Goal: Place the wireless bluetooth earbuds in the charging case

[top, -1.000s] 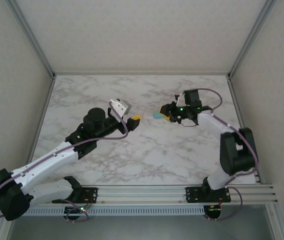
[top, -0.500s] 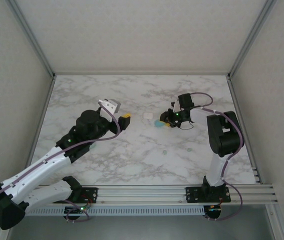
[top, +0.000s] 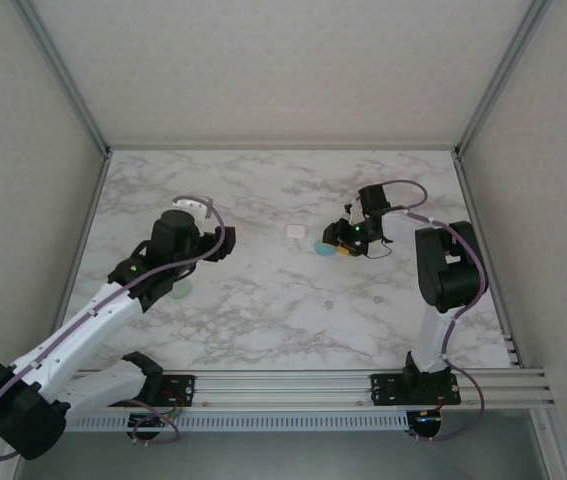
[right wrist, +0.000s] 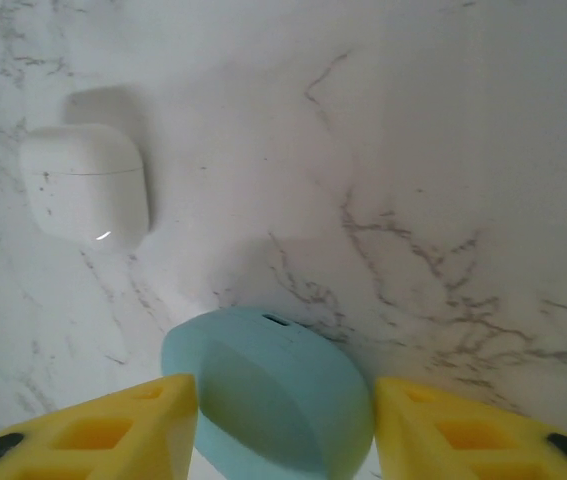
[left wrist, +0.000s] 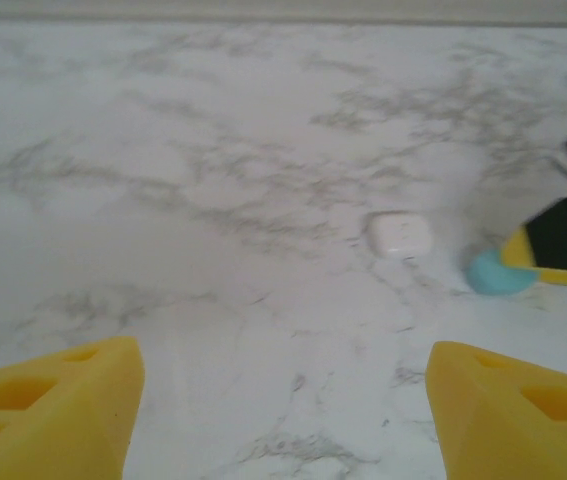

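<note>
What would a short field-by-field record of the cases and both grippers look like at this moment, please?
surface: marble table
right gripper: jaws flank the blue case; grip unclear
blue case: rounded, between the right fingers
white case: closed, lying flat, apart from the blue case
left gripper: open, empty, facing the white case

Glossy white plastic case (right wrist: 85,185), matt light-blue case (right wrist: 273,400), smooth marble-patterned table (right wrist: 443,150), perhaps laminate.

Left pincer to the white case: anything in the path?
Nothing visible. Bare marble table lies between the open left pincer and the white case; the light blue case sits off to one side of it.
</note>
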Action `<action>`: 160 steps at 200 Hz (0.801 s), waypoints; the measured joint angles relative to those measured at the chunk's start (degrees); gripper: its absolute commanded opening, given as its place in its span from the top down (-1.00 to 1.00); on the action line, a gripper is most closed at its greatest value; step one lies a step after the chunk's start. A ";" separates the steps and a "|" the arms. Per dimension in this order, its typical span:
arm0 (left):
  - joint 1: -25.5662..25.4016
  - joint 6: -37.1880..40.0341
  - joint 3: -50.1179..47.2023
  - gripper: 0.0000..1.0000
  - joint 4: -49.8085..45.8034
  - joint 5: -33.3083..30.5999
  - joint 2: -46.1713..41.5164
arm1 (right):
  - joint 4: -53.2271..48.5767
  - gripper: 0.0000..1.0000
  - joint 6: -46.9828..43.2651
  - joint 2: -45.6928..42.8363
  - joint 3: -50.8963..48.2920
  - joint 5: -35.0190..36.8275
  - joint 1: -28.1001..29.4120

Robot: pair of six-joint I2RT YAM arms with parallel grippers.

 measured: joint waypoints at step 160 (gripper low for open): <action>15.65 -8.92 -2.36 -0.85 -19.26 1.62 19.69 | -11.98 -0.47 -4.11 -19.69 0.15 3.45 0.00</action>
